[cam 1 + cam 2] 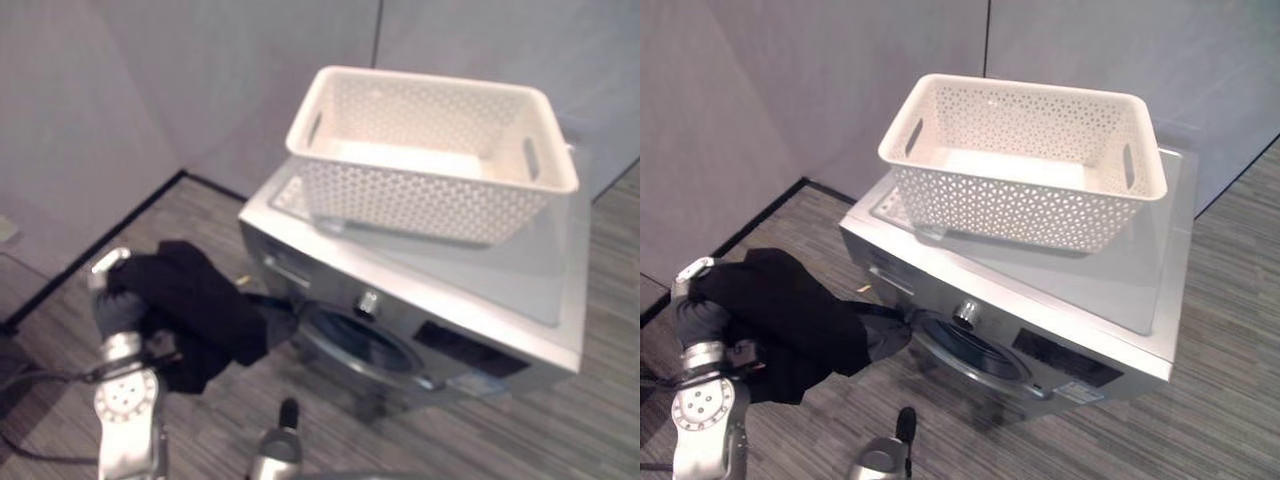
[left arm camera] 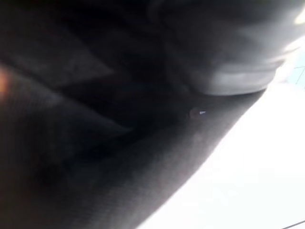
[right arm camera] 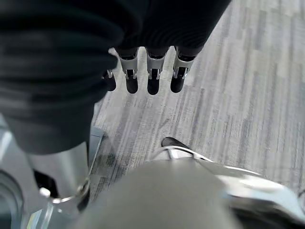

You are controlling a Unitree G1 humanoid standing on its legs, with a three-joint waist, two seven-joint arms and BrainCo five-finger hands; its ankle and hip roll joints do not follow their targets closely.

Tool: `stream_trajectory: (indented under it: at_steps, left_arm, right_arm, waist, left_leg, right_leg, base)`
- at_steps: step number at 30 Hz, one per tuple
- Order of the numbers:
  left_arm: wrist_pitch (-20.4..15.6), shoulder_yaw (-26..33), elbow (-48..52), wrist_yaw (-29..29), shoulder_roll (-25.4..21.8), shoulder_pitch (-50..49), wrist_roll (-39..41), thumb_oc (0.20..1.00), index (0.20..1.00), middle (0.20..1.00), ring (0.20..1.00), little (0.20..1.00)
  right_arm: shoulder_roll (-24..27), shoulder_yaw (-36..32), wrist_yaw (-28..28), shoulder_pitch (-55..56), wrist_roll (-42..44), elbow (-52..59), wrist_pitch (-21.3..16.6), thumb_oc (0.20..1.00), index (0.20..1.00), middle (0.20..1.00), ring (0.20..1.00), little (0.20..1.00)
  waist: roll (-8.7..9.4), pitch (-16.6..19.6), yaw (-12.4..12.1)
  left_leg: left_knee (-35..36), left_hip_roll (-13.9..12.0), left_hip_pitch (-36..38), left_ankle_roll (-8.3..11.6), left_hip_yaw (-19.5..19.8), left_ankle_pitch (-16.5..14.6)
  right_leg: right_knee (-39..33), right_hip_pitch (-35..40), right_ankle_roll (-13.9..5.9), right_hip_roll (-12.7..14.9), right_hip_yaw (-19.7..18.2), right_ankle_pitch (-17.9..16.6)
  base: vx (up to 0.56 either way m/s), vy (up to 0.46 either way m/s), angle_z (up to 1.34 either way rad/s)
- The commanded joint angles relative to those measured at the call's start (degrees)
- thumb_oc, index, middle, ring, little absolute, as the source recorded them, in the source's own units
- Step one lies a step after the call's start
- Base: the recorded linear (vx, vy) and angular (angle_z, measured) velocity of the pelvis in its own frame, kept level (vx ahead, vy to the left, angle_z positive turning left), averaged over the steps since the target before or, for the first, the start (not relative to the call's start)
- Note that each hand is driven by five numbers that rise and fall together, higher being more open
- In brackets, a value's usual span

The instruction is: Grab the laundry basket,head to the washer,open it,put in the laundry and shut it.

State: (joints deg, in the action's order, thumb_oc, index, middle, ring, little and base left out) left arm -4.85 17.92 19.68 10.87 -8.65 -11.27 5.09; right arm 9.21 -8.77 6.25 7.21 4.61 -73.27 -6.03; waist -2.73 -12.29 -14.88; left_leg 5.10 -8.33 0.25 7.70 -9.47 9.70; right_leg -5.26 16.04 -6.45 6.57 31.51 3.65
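Observation:
A silver washer [image 1: 520,300] stands by the grey wall, its round door [image 1: 355,345] swung open to the left. The white perforated laundry basket [image 1: 430,150] sits on top of it and looks empty. A black garment [image 1: 195,300] hangs draped over my left hand [image 1: 120,312], raised just left of the door; one end of the cloth reaches toward the door's left edge. The cloth covers that hand's fingers. My right hand [image 3: 151,71] hangs low over the floor with straight fingers [image 3: 177,76] and holds nothing.
Grey partition walls [image 1: 150,90] close off the corner behind and left of the washer. A grey striped carpet [image 1: 560,430] runs in front of and to the right of the machine. A small knob [image 1: 368,302] sits above the door opening.

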Motion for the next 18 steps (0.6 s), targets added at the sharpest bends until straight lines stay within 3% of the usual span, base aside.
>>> stream_trajectory:
  at_steps: [1, 2, 3, 4, 5, 6, 9, 10, 11, 13, 18]
  left_arm:
    - [-2.9, -1.2, 6.1, -0.5, -0.9, 1.1, 0.2, 0.2, 0.2, 0.2, 0.2, 0.2]
    - [-2.9, -1.3, 6.2, -0.8, -0.8, 1.1, 0.4, 0.2, 0.2, 0.2, 0.2, 0.2]
    - [-2.5, -1.5, 5.6, -0.7, -0.7, 1.4, 0.2, 0.2, 0.2, 0.2, 0.2, 0.2]
    - [-2.5, -1.5, 5.6, -0.7, -0.7, 1.4, 0.2, 0.2, 0.2, 0.2, 0.2, 0.2]
    - [-2.4, -1.7, 5.5, -0.9, -0.5, 1.6, 0.3, 0.2, 0.2, 0.2, 0.2, 0.2]
    - [-2.4, -2.3, 4.9, -1.2, -0.2, 1.7, 0.4, 0.2, 0.2, 0.2, 0.2, 0.2]
    - [-2.2, -2.8, 4.2, -1.5, -0.1, 1.8, 0.6, 0.2, 0.2, 0.2, 0.2, 0.2]
    - [-2.1, -2.7, 4.2, -1.8, 0.1, 0.9, 1.0, 0.2, 0.2, 0.2, 0.2, 0.2]
    - [-2.1, -2.7, 4.2, -1.8, 0.1, 0.8, 1.0, 0.2, 0.2, 0.2, 0.2, 0.2]
    - [-2.0, -2.8, 4.2, -2.5, 0.8, -2.1, 0.8, 0.2, 0.2, 0.2, 0.2, 0.2]
    - [-1.9, -3.8, 2.7, -2.9, 0.9, -2.7, 0.9, 0.2, 0.2, 0.2, 0.2, 0.2]
  right_arm:
    - [0.3, 2.2, 0.3, -1.6, -0.3, 0.7, -0.3, 1.0, 1.0, 1.0, 1.0, 1.0]
    - [0.8, 2.1, 0.3, -1.6, -0.6, 0.8, -0.5, 1.0, 1.0, 1.0, 1.0, 1.0]
    - [2.2, 1.7, 0.5, -1.6, -1.0, 1.3, -0.4, 1.0, 1.0, 1.0, 1.0, 1.0]
    - [2.2, 1.7, 0.5, -1.6, -1.0, 1.3, -0.4, 1.0, 1.0, 1.0, 1.0, 1.0]
    - [2.7, 1.5, 0.4, -1.3, -0.9, 1.5, -0.3, 1.0, 1.0, 1.0, 1.0, 1.0]
    - [3.8, 0.8, 0.4, -1.4, -0.5, 1.7, -0.1, 1.0, 1.0, 1.0, 1.0, 1.0]
    - [5.0, 0.3, 0.2, -1.0, -0.3, 1.7, 0.5, 1.0, 1.0, 1.0, 1.0, 1.0]
    - [5.5, -0.1, -0.5, 0.2, -0.7, 1.6, 0.7, 1.0, 1.0, 1.0, 1.0, 1.0]
    - [5.5, 0.0, -0.5, 0.3, -0.7, 1.6, 0.7, 1.0, 1.0, 1.0, 1.0, 1.0]
    - [4.2, -2.2, -0.9, 3.3, -1.4, 0.6, 0.4, 1.0, 1.0, 1.0, 1.0, 1.0]
    - [3.0, -3.8, -0.7, 4.3, -1.6, 1.4, 0.2, 1.0, 1.0, 1.0, 1.0, 1.0]
  waist:
    - [-2.7, 0.9, 0.2]
    - [-2.48, 0.4, 0.2]
    - [-0.89, -0.3, 1.3]
    - [-0.93, -0.3, 1.3]
    - [-0.26, -0.3, 2.0]
    - [1.07, -0.1, 3.2]
    - [1.64, 0.7, 4.7]
    - [0.74, 1.6, 7.0]
    - [0.74, 1.5, 6.9]
    - [-1.04, 4.4, 8.2]
    - [-2.05, 4.5, 9.3]
  left_leg:
    - [-0.5, -6.9, -3.1, 7.03, -0.2, 12.2]
    - [-1.8, -7.0, -3.1, 6.57, 0.0, 11.6]
    - [-10.0, -7.5, -2.2, 4.22, -0.6, 7.0]
    - [-10.6, -7.6, -2.5, 4.21, -0.5, 6.6]
    - [-12.6, -7.9, -1.3, 2.55, -1.2, 4.0]
    - [-20.3, -9.4, 0.7, 0.45, -1.6, 1.0]
    - [-25.6, -9.7, 3.1, -0.66, -0.8, -1.9]
    - [-20.5, -9.0, 7.7, -0.9, -1.7, -4.3]
    - [-20.2, -8.9, 7.9, -0.92, -1.8, -4.2]
    - [-8.2, -7.9, 13.7, 0.32, -6.5, -4.0]
    - [-0.6, -7.0, 15.2, 1.16, -8.8, -4.1]
  right_leg:
    - [0.3, -0.2, 5.04, -3.8, -1.8, 2.5]
    - [0.3, -0.5, 5.32, -3.8, -1.9, 2.2]
    - [0.5, -2.3, 6.26, -2.9, -2.5, 0.9]
    - [0.5, -2.4, 6.26, -2.9, -2.5, 0.9]
    - [1.0, -3.5, 6.35, -2.3, -2.5, 0.7]
    - [1.2, -5.5, 6.66, -1.3, -2.7, -0.1]
    - [1.0, -6.8, 6.1, -0.7, -2.6, -0.9]
    - [1.2, -8.2, 5.0, -0.3, -2.9, -1.9]
    - [1.2, -8.1, 4.97, -0.3, -3.0, -1.9]
    - [0.7, -8.5, 4.15, -0.9, -1.9, -2.5]
    - [1.4, -9.4, 3.63, 0.0, -0.2, -3.5]
  base:
    - [-0.09, -0.096, 0.12]
    - [-0.17, -0.181, 0.07]
    - [-0.15, -0.145, 0.02]
    - [-0.14, -0.134, 0.03]
    - [-0.1, -0.069, 0.07]
    - [-0.1, -0.069, 0.2]
    - [-0.05, 0.027, -0.21]
    - [-0.01, 0.131, -0.26]
    - [0.04, 0.184, 0.04]
    - [0.04, 0.178, 0.17]
    - [-0.03, 0.134, 0.46]
